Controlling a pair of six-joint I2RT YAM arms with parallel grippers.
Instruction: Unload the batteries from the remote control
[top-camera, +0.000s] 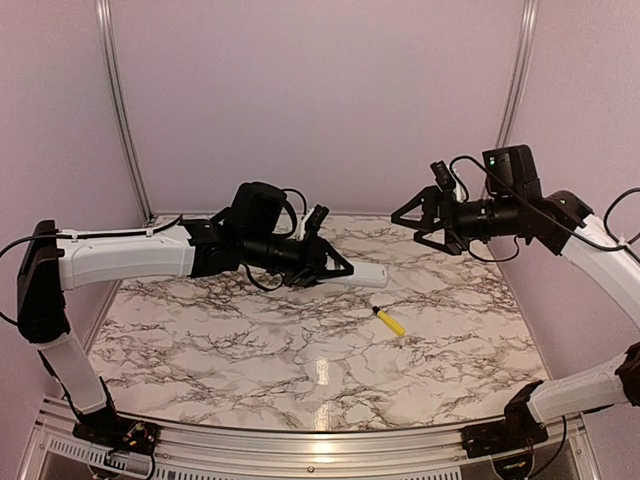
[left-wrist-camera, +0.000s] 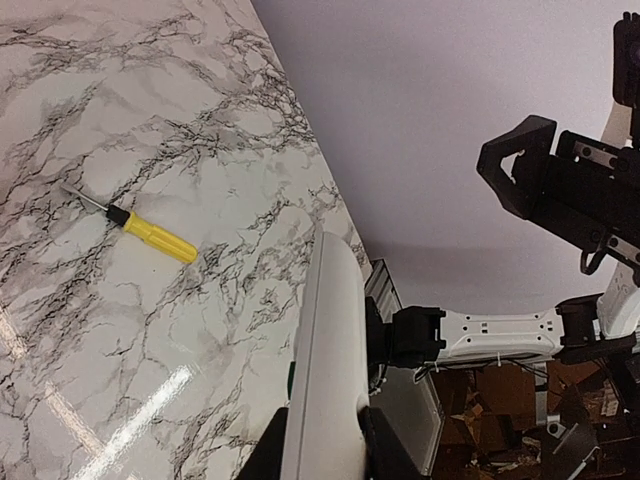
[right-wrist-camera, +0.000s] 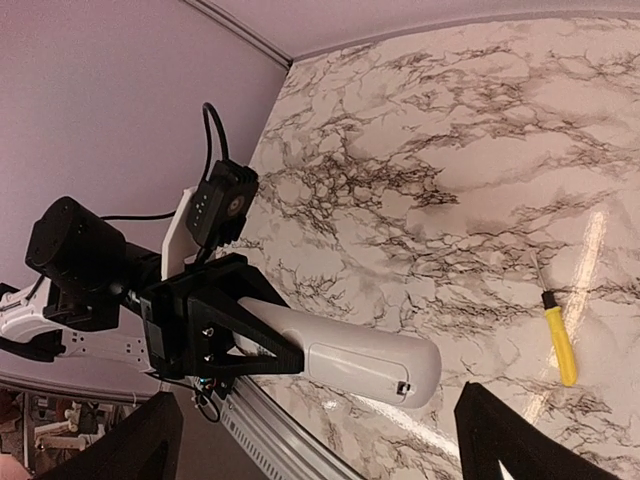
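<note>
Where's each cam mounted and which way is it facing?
Top external: above and behind the bases, facing down the table; both arms show.
Left wrist: faces along the remote control toward the right arm; left gripper at bottom.
Right wrist: faces the left arm; right gripper fingers at bottom corners.
Shared: all three show the screwdriver.

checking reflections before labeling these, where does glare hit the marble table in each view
Top external: a bright patch on the table's near half, about centre; left wrist: a diagonal streak at lower left; right wrist: a long streak beside the screwdriver.
</note>
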